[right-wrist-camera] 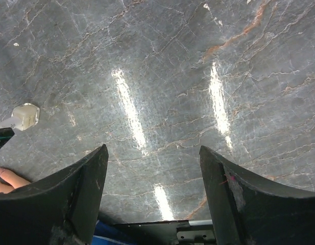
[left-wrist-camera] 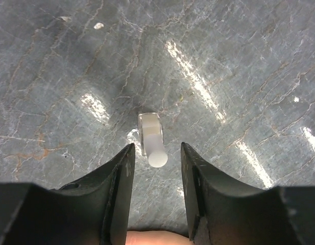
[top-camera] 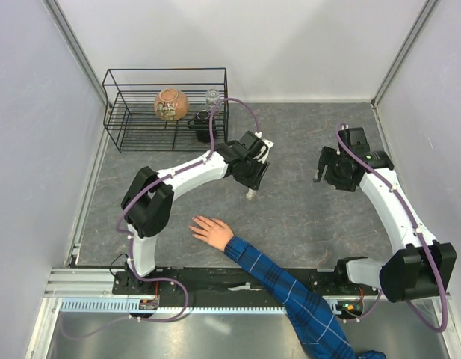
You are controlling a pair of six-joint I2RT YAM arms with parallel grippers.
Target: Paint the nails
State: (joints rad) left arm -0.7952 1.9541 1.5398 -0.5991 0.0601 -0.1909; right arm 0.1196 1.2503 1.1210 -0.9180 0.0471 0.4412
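A bare light-skinned hand (top-camera: 210, 230) lies flat on the grey stone table, its arm in a blue plaid sleeve (top-camera: 290, 292). The nails are too small to make out. A small clear bottle (left-wrist-camera: 150, 132) with a white cap (left-wrist-camera: 158, 158) stands on the table beyond the hand; it also shows in the top view (top-camera: 250, 195). My left gripper (top-camera: 250, 185) is closing above the bottle, the cap showing between the jaws (left-wrist-camera: 157, 147). My right gripper (top-camera: 323, 173) is open and empty over bare table (right-wrist-camera: 153, 149). A fingertip (right-wrist-camera: 9, 177) and the bottle (right-wrist-camera: 24, 116) show at its left.
A black wire rack (top-camera: 118, 112) stands at the back left, holding a brown round pot (top-camera: 171, 104), a clear glass (top-camera: 213, 96) and a dark item (top-camera: 202, 120). White walls close three sides. The arms' base rail (top-camera: 215, 288) runs along the near edge.
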